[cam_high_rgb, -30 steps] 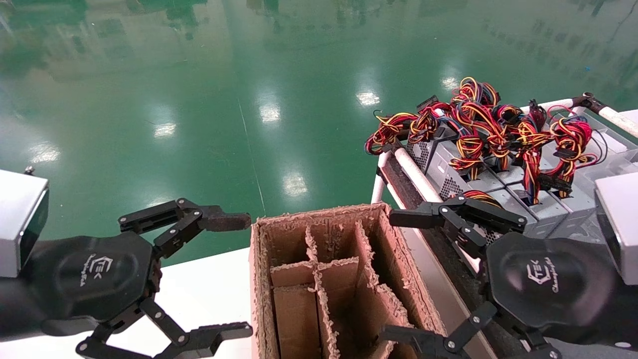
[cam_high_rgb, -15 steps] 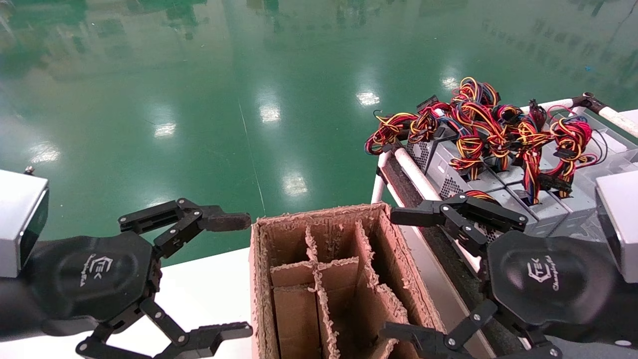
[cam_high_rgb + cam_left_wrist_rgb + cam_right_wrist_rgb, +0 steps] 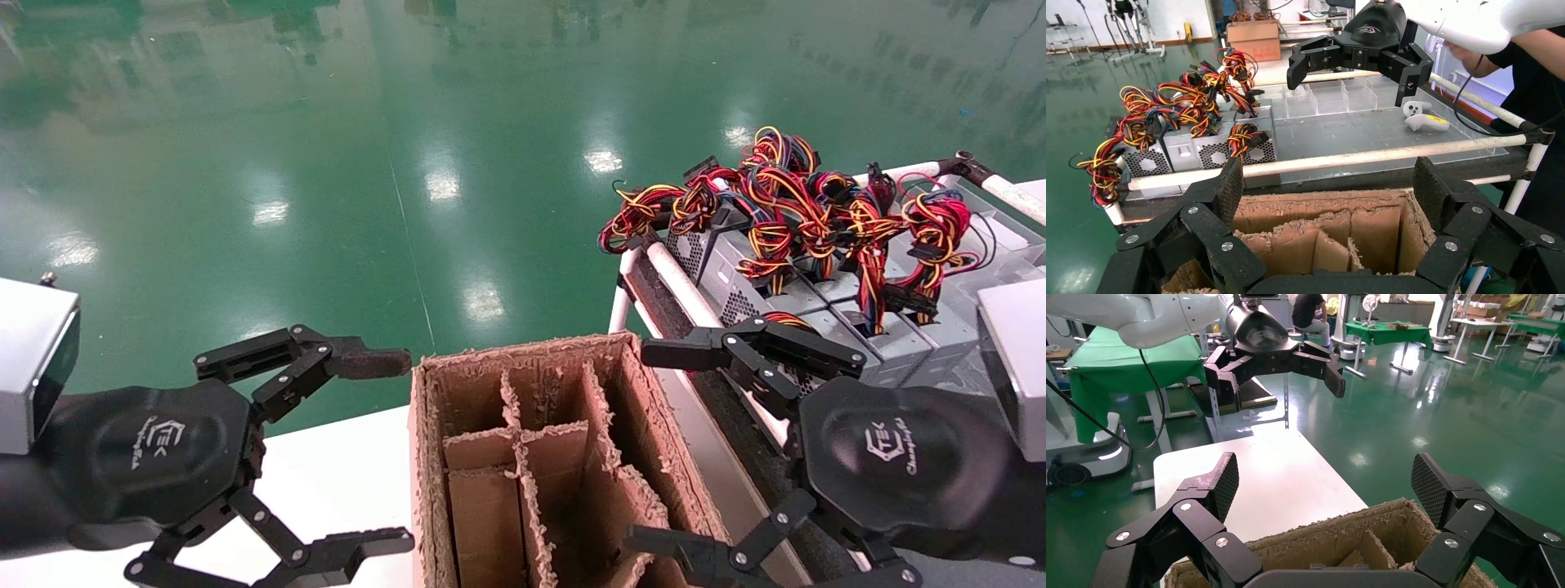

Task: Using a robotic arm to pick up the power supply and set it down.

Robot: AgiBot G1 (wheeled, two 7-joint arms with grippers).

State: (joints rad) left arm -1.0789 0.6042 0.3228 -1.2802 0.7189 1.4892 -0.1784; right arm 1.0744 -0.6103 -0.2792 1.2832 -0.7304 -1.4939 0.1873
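Observation:
Several grey power-supply boxes stand in a row on a cart at the right. The power supply (image 3: 936, 216) (image 3: 1237, 64) with the mostly red wire bundle is at the row's right end. My left gripper (image 3: 384, 449) (image 3: 1329, 184) is open and holds nothing, left of a divided cardboard box (image 3: 523, 363) (image 3: 1321, 202). On the box's right, short of the cart's power supplies, my right gripper (image 3: 654, 449) (image 3: 1326, 478) also stands open and holds nothing. Each wrist view shows the other gripper across the box.
The cardboard box (image 3: 1340, 533) sits at the edge of a white table (image 3: 327, 482). The cart's white rail (image 3: 678, 282) runs beside it. Clear plastic bins (image 3: 1333, 98) and two hand controllers (image 3: 1425, 122) lie on the cart. A person (image 3: 1535, 73) stands behind it.

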